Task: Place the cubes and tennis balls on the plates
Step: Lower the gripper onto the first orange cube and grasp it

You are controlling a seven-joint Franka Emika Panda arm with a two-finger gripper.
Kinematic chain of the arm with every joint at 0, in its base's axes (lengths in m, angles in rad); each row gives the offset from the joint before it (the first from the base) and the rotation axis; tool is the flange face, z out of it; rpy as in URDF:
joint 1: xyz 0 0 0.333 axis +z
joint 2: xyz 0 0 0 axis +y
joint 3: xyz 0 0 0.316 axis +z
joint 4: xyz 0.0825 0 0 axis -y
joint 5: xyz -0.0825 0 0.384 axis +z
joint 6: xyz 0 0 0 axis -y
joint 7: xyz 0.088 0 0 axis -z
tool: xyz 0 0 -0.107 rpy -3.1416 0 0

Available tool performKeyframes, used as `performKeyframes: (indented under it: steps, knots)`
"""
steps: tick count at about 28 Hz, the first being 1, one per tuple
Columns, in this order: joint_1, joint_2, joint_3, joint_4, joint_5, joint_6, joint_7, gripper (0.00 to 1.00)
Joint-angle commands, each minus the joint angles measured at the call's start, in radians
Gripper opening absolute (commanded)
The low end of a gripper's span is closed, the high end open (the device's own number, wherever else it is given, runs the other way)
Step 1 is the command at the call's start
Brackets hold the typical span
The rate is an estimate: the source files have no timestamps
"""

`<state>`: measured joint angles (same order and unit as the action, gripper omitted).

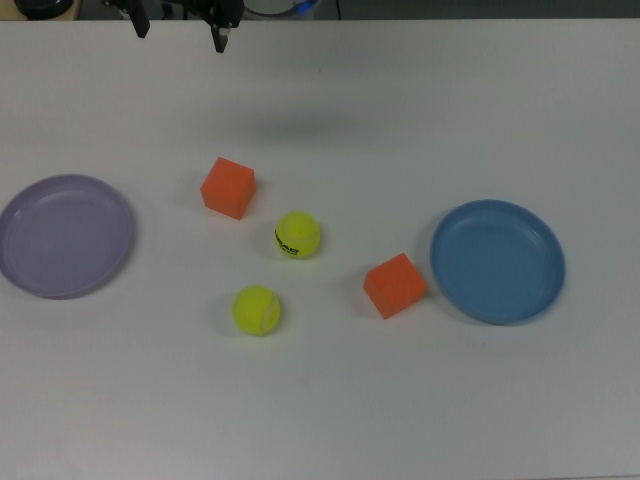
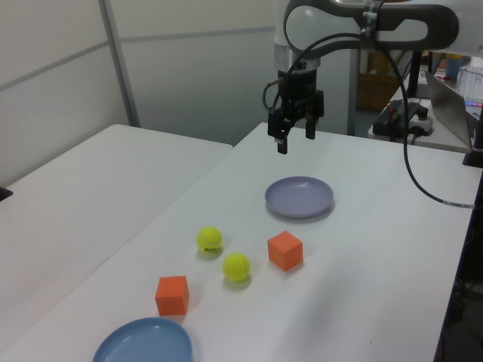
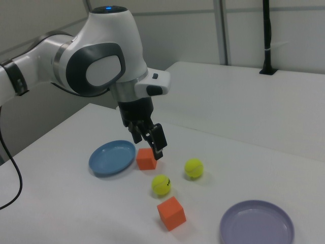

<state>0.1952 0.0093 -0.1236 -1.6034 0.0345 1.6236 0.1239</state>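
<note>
Two orange cubes lie on the white table: one nearer the lavender plate, the other right beside the blue plate. Between the cubes sit two tennis balls, both with black lettering. Both plates hold nothing. My gripper hangs open and empty, well above the table, at the top view's upper left.
A second white table stands alongside across a narrow gap. A black cable trails from the arm over the left view's right side. Equipment and a laptop stand beyond the far edge.
</note>
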Motion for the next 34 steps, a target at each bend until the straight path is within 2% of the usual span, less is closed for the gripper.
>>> performKeyframes:
  steps: [1,5,6,9,16,19,26,32,34]
  knots:
    - [0.016,0.048,0.002,-0.017,0.135,0.204,-0.103,1.0]
    - [0.018,0.107,0.019,0.04,0.168,0.243,-0.17,1.0]
    - [0.018,0.145,0.034,0.066,0.179,0.252,-0.196,1.0]
    - [0.018,0.192,0.053,0.098,0.191,0.281,-0.234,1.0]
    - [0.02,0.279,0.139,0.103,0.196,0.415,-0.395,1.0]
    - [0.033,0.302,0.16,0.105,0.191,0.441,-0.443,1.0]
    - [0.073,0.325,0.174,0.103,0.185,0.479,-0.507,1.0]
    - [0.125,0.383,0.177,0.108,0.18,0.567,-0.532,1.0]
    - [0.151,0.425,0.176,0.108,0.176,0.607,-0.526,1.0]
